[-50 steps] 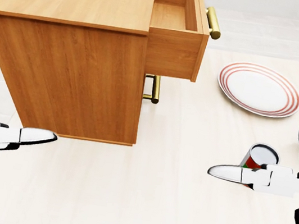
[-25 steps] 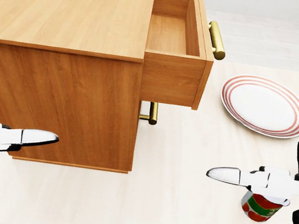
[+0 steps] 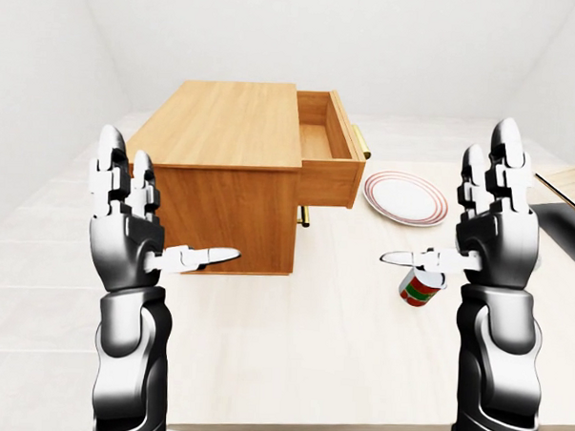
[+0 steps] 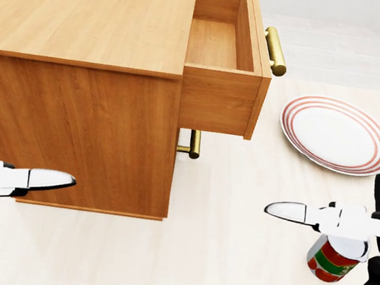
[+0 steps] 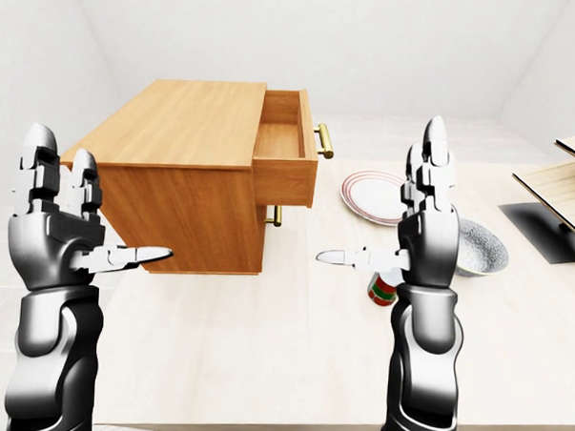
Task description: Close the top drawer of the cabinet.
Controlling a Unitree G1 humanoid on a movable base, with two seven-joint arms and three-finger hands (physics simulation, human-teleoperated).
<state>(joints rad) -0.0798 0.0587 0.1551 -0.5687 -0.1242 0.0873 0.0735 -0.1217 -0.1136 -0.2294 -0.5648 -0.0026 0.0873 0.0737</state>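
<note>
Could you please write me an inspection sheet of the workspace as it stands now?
Surface: pale wooden table, bare near the bottom of the views.
Job's things: wooden cabinet on the table; its top drawer pulled out, empty inside, brass handle showing; lower drawer's handle beneath.
Clutter: red-rimmed plate; red, green and white can partly behind the right hand; speckled bowl; wooden shelving at the right edge.
Hands: left hand and right hand raised, fingers open, touching nothing.
Cables: nothing seen.
Surroundings: plain white walls.
</note>
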